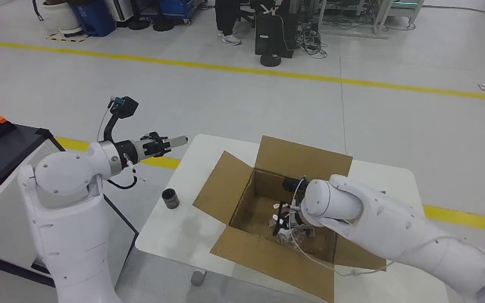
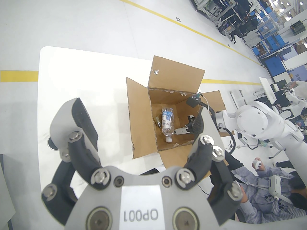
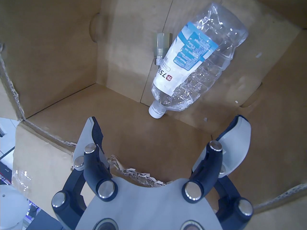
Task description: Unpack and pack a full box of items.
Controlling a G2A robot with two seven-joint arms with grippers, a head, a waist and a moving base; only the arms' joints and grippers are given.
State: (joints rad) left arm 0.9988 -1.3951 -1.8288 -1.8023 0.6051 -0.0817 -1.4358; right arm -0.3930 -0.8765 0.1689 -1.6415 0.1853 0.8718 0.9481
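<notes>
Hanging inside the box (image 3: 60, 48), the right gripper (image 3: 168, 126) is spread wide and empty, just short of the crumpled bottle (image 3: 191, 65). The bottle is laid on the box floor, cap against a wall; being thin, it could be squashed or squirted aside if pinched. A metal fitting (image 3: 161, 46) beside it might be knocked. Left of centre in the top view, a dark cylinder (image 1: 171, 198) stands on the table (image 1: 186, 227); above it in the frame, the left gripper (image 1: 173, 141) is held open.
</notes>
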